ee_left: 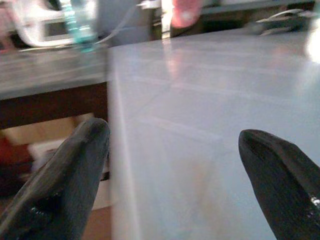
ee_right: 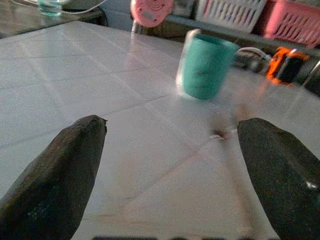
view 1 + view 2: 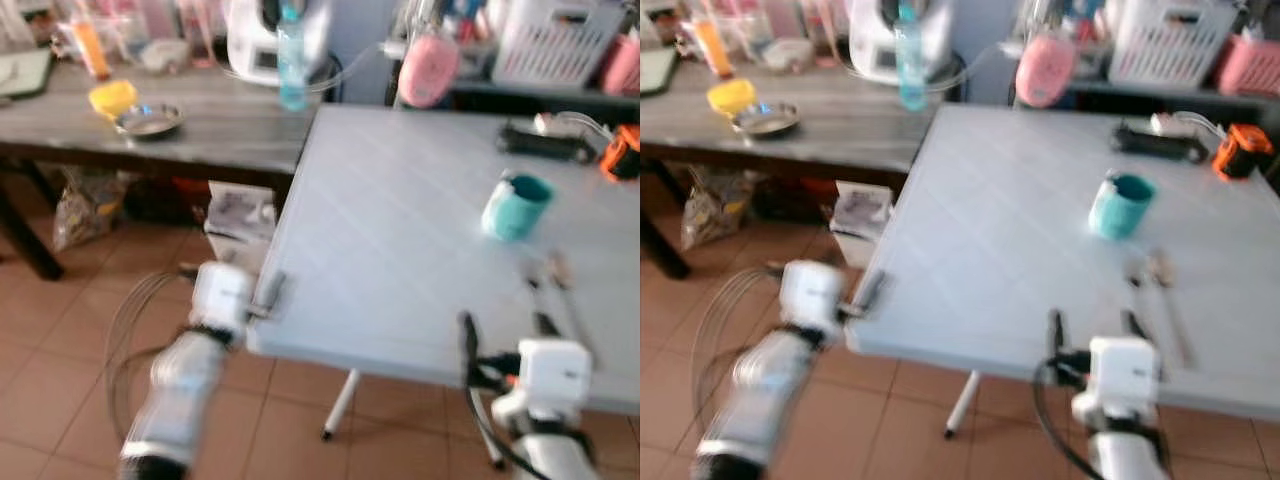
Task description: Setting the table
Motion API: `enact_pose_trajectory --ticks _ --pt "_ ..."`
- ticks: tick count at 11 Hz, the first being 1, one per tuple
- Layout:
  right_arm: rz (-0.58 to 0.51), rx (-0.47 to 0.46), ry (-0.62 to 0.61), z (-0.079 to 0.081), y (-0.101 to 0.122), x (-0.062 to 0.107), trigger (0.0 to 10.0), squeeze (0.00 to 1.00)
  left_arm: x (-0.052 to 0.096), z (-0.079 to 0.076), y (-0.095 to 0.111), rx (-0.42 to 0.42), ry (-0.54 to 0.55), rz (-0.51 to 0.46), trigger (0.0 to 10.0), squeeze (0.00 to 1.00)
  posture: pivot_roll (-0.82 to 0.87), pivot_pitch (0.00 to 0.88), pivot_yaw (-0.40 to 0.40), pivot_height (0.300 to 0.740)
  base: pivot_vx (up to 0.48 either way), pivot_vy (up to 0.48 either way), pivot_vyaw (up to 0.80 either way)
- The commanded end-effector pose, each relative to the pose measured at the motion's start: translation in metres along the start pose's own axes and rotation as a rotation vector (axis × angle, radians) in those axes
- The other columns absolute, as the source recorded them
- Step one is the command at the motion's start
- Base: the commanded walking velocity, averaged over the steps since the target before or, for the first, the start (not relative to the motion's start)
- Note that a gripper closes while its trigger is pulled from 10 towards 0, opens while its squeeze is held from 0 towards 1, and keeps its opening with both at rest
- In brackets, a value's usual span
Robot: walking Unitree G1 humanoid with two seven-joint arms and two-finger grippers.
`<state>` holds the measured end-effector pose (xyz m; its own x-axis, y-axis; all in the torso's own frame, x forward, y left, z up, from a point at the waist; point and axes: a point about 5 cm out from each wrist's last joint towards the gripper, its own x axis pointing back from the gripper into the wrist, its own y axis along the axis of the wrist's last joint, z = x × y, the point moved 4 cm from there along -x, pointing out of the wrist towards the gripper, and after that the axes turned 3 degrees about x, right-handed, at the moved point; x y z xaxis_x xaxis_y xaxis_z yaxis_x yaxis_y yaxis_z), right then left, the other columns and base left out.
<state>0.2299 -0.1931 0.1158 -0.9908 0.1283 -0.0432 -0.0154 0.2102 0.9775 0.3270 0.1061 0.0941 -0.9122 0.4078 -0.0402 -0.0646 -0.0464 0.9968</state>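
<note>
A teal mug (image 3: 516,206) stands upright on the right half of the pale tiled table (image 3: 390,230). Two pieces of cutlery (image 3: 548,280) lie just in front of it, near the front edge. My right gripper (image 3: 505,335) is open at the table's front edge, short of the cutlery (image 2: 225,132) and pointing toward the mug (image 2: 205,65). My left gripper (image 3: 270,292) sits at the table's front left corner. It is open (image 1: 172,145) and holds nothing, with one finger over the tabletop and the other past the table's left edge.
A dark wooden table (image 3: 220,130) at the back left carries a water bottle (image 3: 291,60), a metal bowl (image 3: 148,120) and a yellow object (image 3: 112,97). A black power strip (image 3: 545,142) and an orange tool (image 3: 622,152) lie at the far right. A box (image 3: 240,215) is on the floor.
</note>
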Motion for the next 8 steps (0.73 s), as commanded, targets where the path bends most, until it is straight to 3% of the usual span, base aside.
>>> enact_pose_trajectory --ticks 1,3,8 --pt "-0.004 -0.011 0.002 0.0029 0.0016 -0.0008 10.0 0.00 0.0007 0.0096 0.0021 -0.026 0.011 -0.005 10.0 0.00 -0.03 0.064 0.001 0.740 0.000 -0.322 0.00" --pt "-0.002 -0.012 -0.002 0.0034 0.0012 -0.0010 10.0 0.00 -0.0004 0.0090 -0.0008 -0.026 0.006 0.000 10.0 0.00 -0.03 0.064 0.001 0.740 0.000 -0.324 0.00" --pt "0.004 -0.019 -0.002 0.0075 -0.0001 -0.0032 10.0 0.00 -0.0016 0.0060 -0.0061 -0.023 -0.010 0.006 10.0 0.00 -0.04 0.067 0.004 0.740 0.000 0.000 0.00"
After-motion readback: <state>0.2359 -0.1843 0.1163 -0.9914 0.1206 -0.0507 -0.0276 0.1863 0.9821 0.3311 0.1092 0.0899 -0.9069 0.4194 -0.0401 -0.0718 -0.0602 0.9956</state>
